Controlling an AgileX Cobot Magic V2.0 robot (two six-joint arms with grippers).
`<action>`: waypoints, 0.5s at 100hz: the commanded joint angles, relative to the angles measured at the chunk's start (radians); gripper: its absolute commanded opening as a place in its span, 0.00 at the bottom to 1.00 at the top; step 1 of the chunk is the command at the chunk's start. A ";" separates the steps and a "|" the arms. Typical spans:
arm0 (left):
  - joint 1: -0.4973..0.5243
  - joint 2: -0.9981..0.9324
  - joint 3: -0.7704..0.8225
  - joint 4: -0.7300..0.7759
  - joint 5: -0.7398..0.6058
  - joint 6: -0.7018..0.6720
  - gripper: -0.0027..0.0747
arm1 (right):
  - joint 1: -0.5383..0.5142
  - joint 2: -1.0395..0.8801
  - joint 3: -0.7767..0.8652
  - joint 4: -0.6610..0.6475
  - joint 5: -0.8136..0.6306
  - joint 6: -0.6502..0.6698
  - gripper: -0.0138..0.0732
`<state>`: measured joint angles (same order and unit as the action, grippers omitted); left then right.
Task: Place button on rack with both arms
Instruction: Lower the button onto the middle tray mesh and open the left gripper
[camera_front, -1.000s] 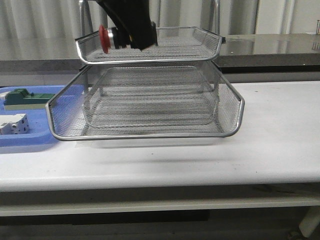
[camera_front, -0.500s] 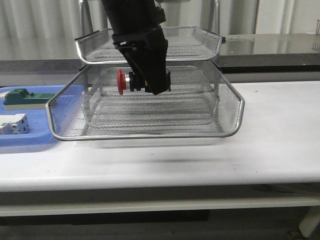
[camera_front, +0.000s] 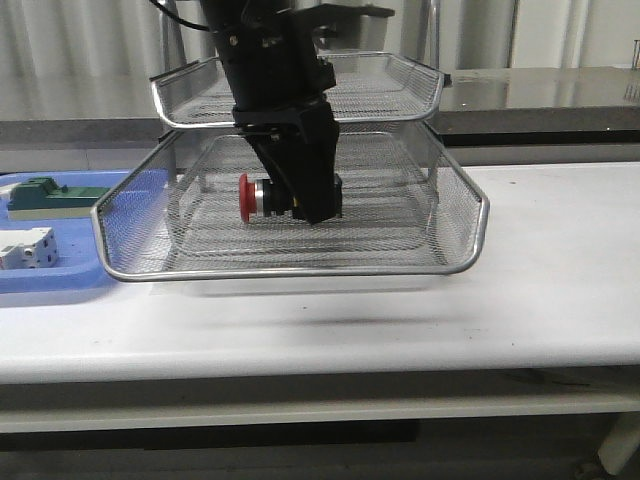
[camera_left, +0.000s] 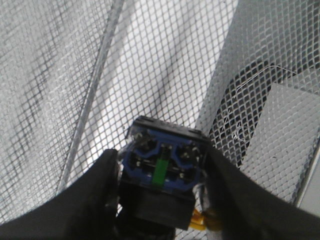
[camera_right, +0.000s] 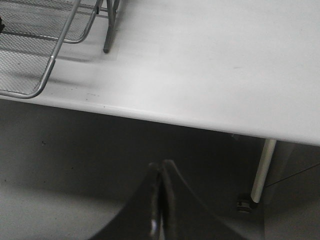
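**Button carried into the rack's lower tier, release still to come**

A white counter runs across the lower half of the front view, with a pale corrugated wall and a dark ledge behind it. At the left edge of the frame sits a blue plastic tray holding a green block and a white block. The silver wire-mesh rack stands centre frame, two of its tiers plainly visible.

The left tool is clamped on the button, which hangs in the middle of the frame inside the wide lower tier, its red head pointing toward the left of the picture. In the left wrist view the button's blue rear block sits squeezed between the two dark fingers, with mesh close behind it. Whether the button already touches the mesh floor cannot be told.

Judged from this, the carrying is nearly done: the button is within the rack but not yet let go. What is left is to set it down, part the fingers and draw the arm out.

The left arm reaches down steeply from the top centre of the frame, past the front lip of the upper tier, its wrist angled down into the lower one. The right tool has its fingers pressed together, holding nothing, hanging off the counter's edge above the floor, well apart from the rack.
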<state>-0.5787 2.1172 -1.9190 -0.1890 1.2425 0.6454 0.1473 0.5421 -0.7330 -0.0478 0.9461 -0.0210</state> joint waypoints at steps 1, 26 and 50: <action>-0.008 -0.062 -0.030 -0.031 0.032 -0.008 0.14 | 0.000 0.002 -0.031 -0.003 -0.064 -0.003 0.08; -0.008 -0.062 -0.030 -0.033 0.032 -0.008 0.58 | 0.000 0.002 -0.031 -0.003 -0.064 -0.003 0.08; -0.008 -0.062 -0.030 -0.033 0.032 -0.012 0.71 | 0.000 0.002 -0.031 -0.003 -0.064 -0.003 0.08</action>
<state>-0.5787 2.1172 -1.9190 -0.1927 1.2395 0.6454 0.1473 0.5421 -0.7330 -0.0478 0.9461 -0.0210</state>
